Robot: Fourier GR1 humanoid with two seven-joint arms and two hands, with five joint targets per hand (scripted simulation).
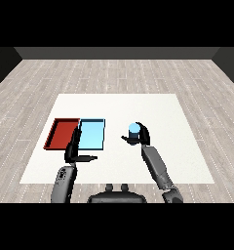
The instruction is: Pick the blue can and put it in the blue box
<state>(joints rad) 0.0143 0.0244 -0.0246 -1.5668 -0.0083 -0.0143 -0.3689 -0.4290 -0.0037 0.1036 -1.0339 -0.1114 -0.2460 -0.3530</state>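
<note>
One blue can (134, 129) in right hand (141, 135), seemingly upright.

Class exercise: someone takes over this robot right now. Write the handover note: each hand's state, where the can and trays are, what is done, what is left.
Right hand: curled round the blue can, to the right of both trays.
Left hand: open, holding nothing, at the near edge of the trays.
Blue tray: on the table, right of the red tray, side by side; nothing in either.
Done: can is grasped.
Left: carry the can left, over the blue tray, set it inside and release.
</note>
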